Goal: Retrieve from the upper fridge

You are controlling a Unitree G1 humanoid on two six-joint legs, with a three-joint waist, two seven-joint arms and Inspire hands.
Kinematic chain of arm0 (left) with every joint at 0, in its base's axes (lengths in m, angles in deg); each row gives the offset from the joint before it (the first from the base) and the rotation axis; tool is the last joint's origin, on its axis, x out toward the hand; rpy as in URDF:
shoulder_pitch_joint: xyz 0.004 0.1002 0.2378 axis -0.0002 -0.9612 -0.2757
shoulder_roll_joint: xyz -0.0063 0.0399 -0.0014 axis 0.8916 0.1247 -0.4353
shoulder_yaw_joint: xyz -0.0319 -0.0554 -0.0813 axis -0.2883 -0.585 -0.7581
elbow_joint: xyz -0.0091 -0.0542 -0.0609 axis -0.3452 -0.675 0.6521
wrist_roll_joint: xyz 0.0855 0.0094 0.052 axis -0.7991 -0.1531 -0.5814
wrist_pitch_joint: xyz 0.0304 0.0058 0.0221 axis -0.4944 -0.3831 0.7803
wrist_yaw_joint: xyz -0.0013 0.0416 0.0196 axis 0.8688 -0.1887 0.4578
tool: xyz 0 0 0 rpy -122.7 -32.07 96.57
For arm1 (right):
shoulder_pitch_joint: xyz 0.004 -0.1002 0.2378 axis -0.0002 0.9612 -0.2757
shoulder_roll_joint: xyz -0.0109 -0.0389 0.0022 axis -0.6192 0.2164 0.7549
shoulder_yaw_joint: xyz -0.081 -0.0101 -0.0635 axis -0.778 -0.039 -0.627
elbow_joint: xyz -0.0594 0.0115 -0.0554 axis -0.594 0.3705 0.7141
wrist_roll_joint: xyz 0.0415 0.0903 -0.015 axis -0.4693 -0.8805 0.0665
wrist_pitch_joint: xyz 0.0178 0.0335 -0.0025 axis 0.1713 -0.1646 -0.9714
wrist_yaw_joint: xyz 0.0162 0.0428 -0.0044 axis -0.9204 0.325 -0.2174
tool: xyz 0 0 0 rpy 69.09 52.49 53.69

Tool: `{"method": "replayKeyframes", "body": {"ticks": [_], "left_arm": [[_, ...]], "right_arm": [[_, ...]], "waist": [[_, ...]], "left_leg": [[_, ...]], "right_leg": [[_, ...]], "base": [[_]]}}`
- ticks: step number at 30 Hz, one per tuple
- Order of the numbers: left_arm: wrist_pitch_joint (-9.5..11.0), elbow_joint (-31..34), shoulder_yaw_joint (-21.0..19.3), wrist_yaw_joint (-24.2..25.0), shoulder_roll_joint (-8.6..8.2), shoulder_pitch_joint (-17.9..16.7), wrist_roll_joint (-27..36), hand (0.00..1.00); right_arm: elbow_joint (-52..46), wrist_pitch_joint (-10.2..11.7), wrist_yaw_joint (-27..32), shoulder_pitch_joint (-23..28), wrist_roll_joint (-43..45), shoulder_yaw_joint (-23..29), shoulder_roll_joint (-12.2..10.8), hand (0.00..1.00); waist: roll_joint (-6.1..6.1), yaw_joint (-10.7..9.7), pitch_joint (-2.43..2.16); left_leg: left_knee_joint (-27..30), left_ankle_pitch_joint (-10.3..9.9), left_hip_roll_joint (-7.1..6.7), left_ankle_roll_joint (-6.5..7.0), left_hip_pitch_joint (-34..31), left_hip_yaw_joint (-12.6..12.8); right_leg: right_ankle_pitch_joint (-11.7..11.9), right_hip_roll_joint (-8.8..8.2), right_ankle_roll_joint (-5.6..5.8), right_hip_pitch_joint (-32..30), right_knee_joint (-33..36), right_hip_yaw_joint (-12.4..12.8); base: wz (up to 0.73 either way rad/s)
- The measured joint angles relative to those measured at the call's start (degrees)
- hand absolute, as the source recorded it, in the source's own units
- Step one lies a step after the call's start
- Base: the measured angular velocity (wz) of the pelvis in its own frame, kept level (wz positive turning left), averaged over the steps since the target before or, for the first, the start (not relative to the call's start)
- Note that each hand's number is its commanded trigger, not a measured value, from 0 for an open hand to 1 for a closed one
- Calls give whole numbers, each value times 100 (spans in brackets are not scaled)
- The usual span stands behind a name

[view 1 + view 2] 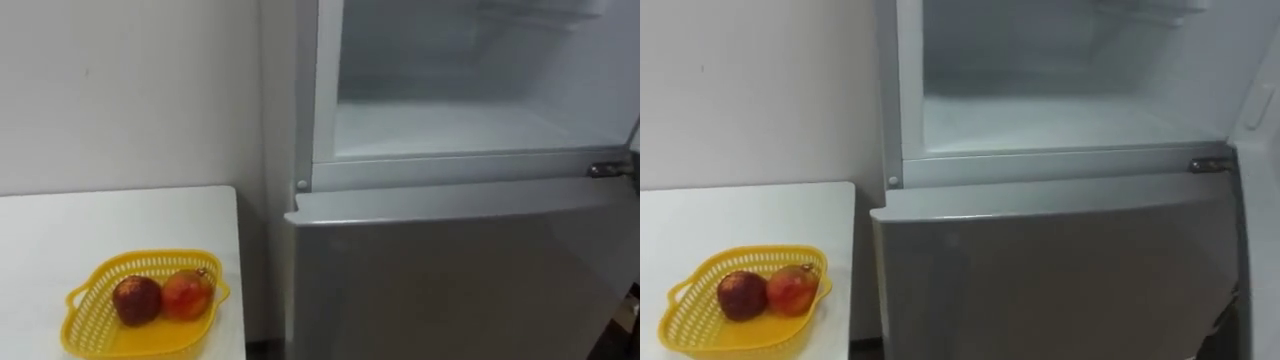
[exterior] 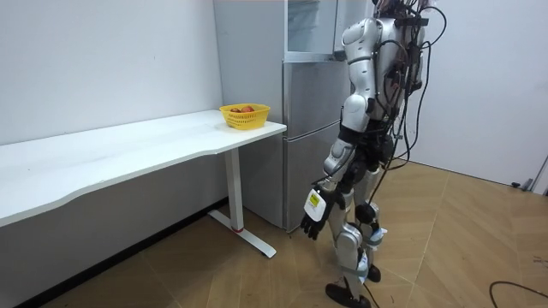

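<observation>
Left eye view: the upper fridge compartment (image 1: 470,120) stands open across the upper right of the frame, its white shelf lit. Below it is the closed grey lower door (image 1: 450,270), with a metal hinge (image 1: 610,169) at the right edge. At lower left, a yellow basket (image 1: 150,258) sits on the white table (image 1: 110,215). It holds a dark red fruit (image 1: 137,299) and an orange-red fruit (image 1: 187,294), side by side and touching.

Room view: the robot stands upright at centre right, facing the fridge. Its left hand (image 2: 315,216) hangs at its side at lower centre, fingers relaxed and holding nothing. The basket rests at the table end nearest the fridge.

Right eye view: the same basket and fruits lie at lower left, under a bare wall (image 1: 750,90).
</observation>
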Motion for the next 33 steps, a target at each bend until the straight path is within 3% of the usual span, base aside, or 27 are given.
{"method": "replayKeyframes", "body": {"ticks": [4, 8, 10, 14, 21, 33], "left_arm": [[-2, 2, -5, 4, -46, -27, 44, 0], [-5, 1, -64, 78, -115, -57, 46, 0], [-1, -12, -149, 71, -148, -122, 57, 0], [4, -72, -361, 59, -169, -254, 117, 0], [4, -162, -578, 60, -184, -415, 166, 0], [19, -159, -585, 55, -172, -412, 164, 0]], "right_arm": [[1, -10, -169, -120, 17, -190, 0, 0], [0, -58, -251, -332, 16, -338, 0, 0], [-22, 4, -169, -389, 69, -380, -2, 0], [-23, 2, -164, -501, 256, -498, -2, 0], [-23, -3, -105, -503, 248, -495, -5, 0], [-22, -2, -98, -503, 255, -506, -5, 0]], "waist": [[15, 165, -7], [78, 321, -46], [82, 478, -48], [66, 567, -39], [-79, 569, -27], [-128, 583, -32]], "left_leg": [[21, 0, -28, 1, 17, -176], [42, 19, -66, 23, -33, -335], [56, 20, -72, 24, -30, -405], [86, 26, -77, 15, -35, -509], [79, 36, -105, -2, -41, -614], [79, 37, -111, -1, -27, -619]], "right_leg": [[-6, -31, 8, 143, -84, -142], [-22, -84, 19, 156, -60, -304], [-22, -90, 18, 238, -70, -360], [-41, -104, 10, 257, -75, -457], [-148, -174, 2, 223, 17, -534], [-147, -170, 1, 213, 13, -490]], "base": [[18], [26], [15], [13], [5], [-1]]}}
